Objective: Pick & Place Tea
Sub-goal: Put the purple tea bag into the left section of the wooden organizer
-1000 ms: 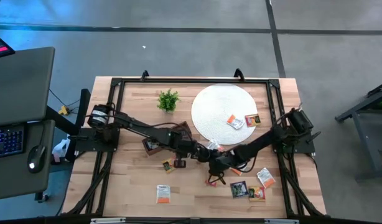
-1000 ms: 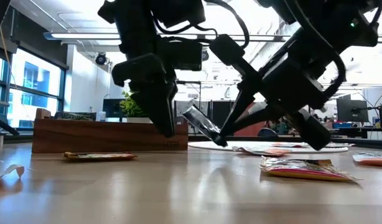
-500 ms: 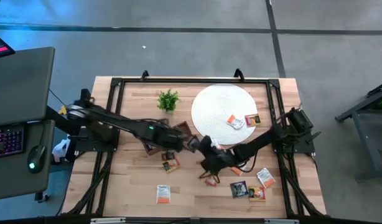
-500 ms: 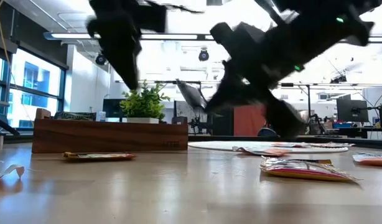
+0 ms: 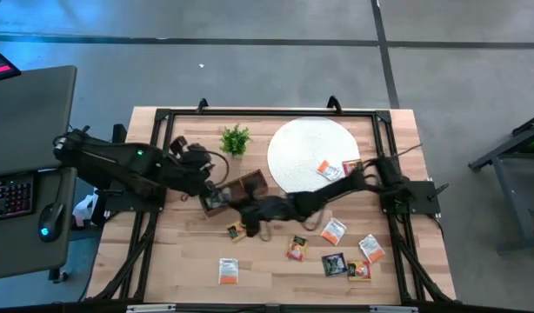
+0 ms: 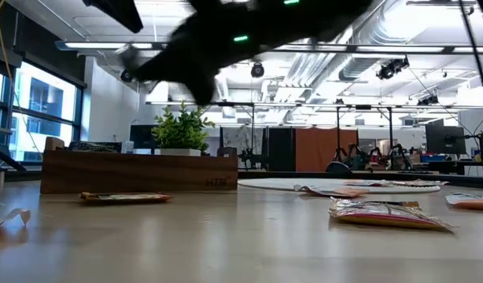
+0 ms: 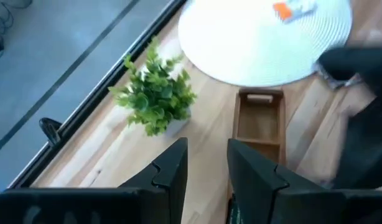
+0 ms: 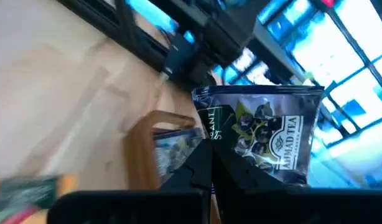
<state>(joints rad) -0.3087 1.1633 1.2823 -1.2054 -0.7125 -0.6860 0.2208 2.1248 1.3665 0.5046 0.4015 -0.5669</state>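
Note:
My right gripper (image 5: 250,216) reaches across from the table's right side to just near of the brown wooden tray (image 5: 236,189). It is shut on a black tea sachet with a green mark (image 8: 259,127). My left gripper (image 5: 206,174) hangs over the tray's left end, fingers a little apart (image 7: 208,155), holding nothing. Other sachets lie flat on the wood: one by the tray (image 5: 236,230), one near the near edge (image 5: 228,271), several at the right (image 5: 334,230). Two more lie on the white disc (image 5: 312,152). My right gripper pinches the black sachet between its two fingers at the lower edge (image 8: 225,148), near one corner. The sachet stands up beyond the fingertips with its printed face toward the wrist camera. It is lifted clear of the table, above the tray's side (image 8: 155,155).
A small green plant (image 5: 235,139) stands beyond the tray, near the far edge. The black frame rails (image 5: 267,111) run along the table's edges. In the low view the tray (image 6: 139,171) and plant (image 6: 182,130) stand at the left, with sachets (image 6: 383,214) lying at the right.
My left gripper has drawn back from the meeting point at mid-table toward the table's left and far side, and it has risen. My right gripper has carried the black sachet up and toward the table's left, to the tray. The sachets on the table have stayed put.

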